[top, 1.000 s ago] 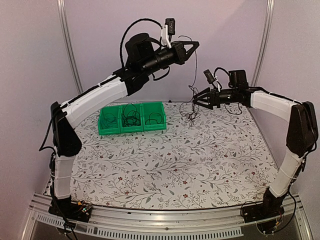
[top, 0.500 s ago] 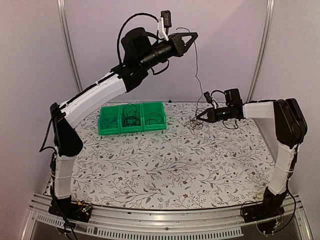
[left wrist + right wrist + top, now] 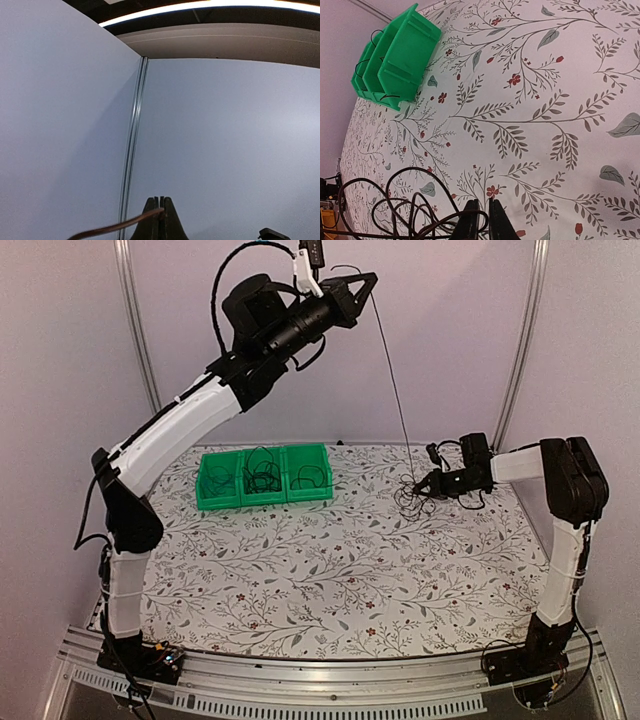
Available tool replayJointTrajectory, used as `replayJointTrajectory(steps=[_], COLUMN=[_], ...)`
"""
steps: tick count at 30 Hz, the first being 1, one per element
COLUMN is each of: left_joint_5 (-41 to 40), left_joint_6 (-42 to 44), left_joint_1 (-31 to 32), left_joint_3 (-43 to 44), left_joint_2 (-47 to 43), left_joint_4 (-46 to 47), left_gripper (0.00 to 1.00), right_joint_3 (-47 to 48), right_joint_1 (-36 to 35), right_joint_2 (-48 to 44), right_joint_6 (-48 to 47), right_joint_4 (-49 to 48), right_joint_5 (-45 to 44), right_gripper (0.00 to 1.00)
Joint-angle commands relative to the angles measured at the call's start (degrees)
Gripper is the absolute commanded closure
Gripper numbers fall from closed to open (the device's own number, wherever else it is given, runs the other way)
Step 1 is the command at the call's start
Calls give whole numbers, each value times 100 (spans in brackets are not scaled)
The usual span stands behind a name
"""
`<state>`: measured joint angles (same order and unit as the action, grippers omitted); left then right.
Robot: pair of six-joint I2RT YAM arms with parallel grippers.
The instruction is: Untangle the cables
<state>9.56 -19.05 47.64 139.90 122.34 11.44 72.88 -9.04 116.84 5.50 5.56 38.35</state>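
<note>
Left end effector (image 3: 368, 280) high over table (image 3: 330, 570), 1 o'clock, pressed together, pinching one strand (image 3: 390, 370). Strand runs taut down to cables (image 3: 408, 498), tangled at 2 o'clock. Right end effector (image 3: 420, 485) low on tangle, fingers nearly together, apparently pinching loops. Your risk: lifting further against that hold cinches knot, or strand slips from pinch.

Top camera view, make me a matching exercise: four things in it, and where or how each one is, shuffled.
1 left gripper
2 right gripper
3 green bins
4 black strand

A low on the table, at the tangle
B holding coiled cables
C raised highest, jaws shut
D stretched taut between both grippers

Pairs: 1-C, 2-A, 3-B, 4-D
</note>
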Motion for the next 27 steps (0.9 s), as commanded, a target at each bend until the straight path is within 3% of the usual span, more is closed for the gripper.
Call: replayJointTrajectory(steps=[1, 3, 6, 8, 14, 19, 27], left_joint_5=[-564, -671, -814, -933, -1329, -1437, -1533], left_joint_6=[251, 225, 108, 96, 136, 148, 152], left_joint_1=[40, 57, 83, 79, 106, 114, 91], left_joint_3=[516, 519, 680, 785, 81, -1, -477], left_joint_2=[-540, -646, -769, -868, -1465, -1584, -1728], left_joint_4=[637, 871, 1280, 1333, 1264, 924, 234], left_gripper=[100, 100, 100, 100, 100, 100, 100], right_joint_3=[-59, -27, -15, -78, -156, -62, 80], right_joint_1=[115, 121, 118, 127, 210, 262, 273], right_joint_2=[286, 288, 286, 242, 155, 136, -374], right_joint_6=[-12, -27, -22, -44, -147, -178, -487], right_joint_4=[206, 233, 301, 332, 459, 526, 818], right_joint_5=[-605, -697, -893, -908, -889, -841, 72], right_gripper=[87, 83, 66, 61, 57, 56, 54])
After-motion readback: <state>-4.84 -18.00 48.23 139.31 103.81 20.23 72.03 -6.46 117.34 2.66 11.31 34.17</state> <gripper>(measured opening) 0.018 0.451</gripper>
